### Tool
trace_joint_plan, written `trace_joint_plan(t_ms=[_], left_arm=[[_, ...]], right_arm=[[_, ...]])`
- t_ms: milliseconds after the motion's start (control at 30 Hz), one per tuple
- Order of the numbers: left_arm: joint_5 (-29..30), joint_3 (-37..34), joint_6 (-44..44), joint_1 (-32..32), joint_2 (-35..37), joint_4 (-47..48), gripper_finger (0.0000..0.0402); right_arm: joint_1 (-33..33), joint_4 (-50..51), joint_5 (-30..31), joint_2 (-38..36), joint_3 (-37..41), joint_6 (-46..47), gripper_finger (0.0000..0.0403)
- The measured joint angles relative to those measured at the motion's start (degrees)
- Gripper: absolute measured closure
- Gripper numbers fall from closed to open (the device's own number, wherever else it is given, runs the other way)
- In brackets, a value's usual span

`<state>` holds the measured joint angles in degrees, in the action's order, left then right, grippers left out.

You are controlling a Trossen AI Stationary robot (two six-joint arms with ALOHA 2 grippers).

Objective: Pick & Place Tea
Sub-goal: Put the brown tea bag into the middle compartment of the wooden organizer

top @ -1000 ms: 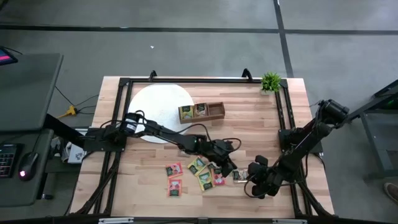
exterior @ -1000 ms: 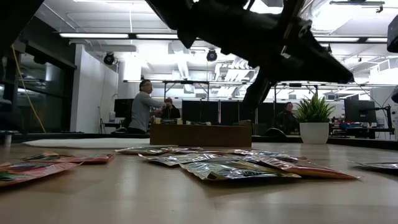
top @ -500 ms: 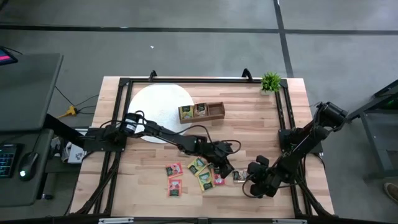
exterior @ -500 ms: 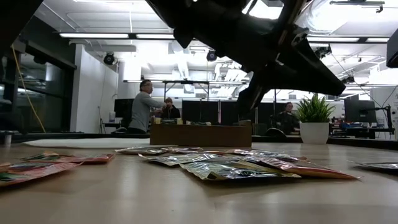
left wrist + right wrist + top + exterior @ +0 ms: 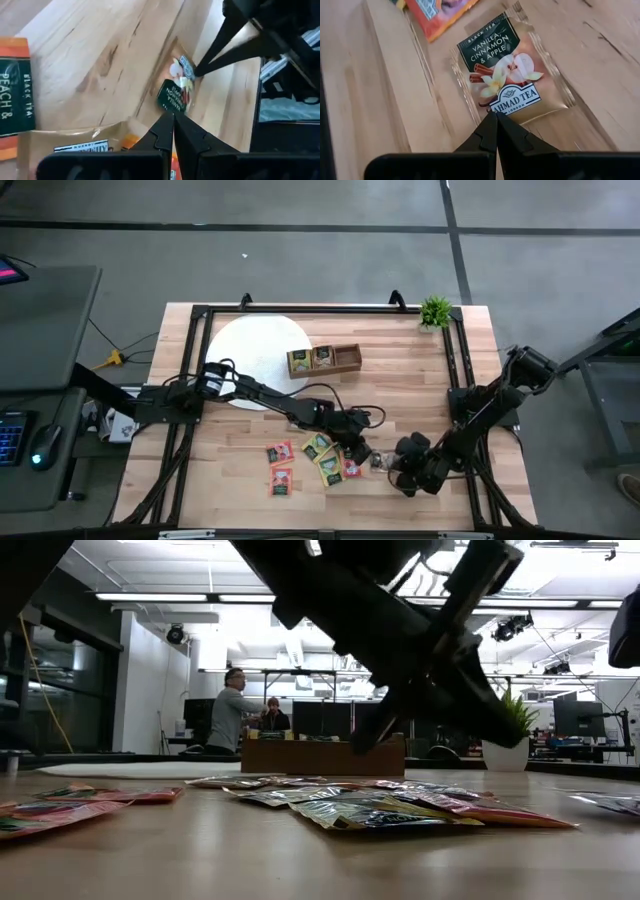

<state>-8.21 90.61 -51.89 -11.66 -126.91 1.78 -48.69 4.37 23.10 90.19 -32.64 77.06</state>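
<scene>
Both grippers have closed in on the vanilla, cinnamon & apple tea packet [image 5: 512,75]: left gripper [image 5: 173,116] and right gripper [image 5: 496,116], jaws pressed together, the right one's tips at its edge, the left one's still above the table and short of it; contact unclear.

Tea packet [image 5: 512,75]: "Vanilla, Cinnamon & Apple" (Ahmad Tea).

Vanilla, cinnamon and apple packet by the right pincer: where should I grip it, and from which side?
The vanilla, cinnamon and apple packet lies flat on the table, apart from the pile. Probably best to take the crimped edge by the Ahmad Tea logo, nearest the shut right pincer, coming in low from that side. The left pincer, also shut, points at the opposite edge.
</scene>
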Motion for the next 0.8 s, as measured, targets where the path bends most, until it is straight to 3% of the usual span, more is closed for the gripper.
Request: trace_joint_plan(t_ms=[333,800], left_arm=[[1.4,0.1,-6.9,0.3,0.1,-0.3,0.0389],[-0.5,-0.1,-8.6,1.3,-2.0,0.5,0.0386]], right_arm=[[2.4,-5.2,0.8,0.1,2.7,0.2,0.0403],[5.3,-6.2,1.1,0.2,2.8,-2.6,0.0403]])
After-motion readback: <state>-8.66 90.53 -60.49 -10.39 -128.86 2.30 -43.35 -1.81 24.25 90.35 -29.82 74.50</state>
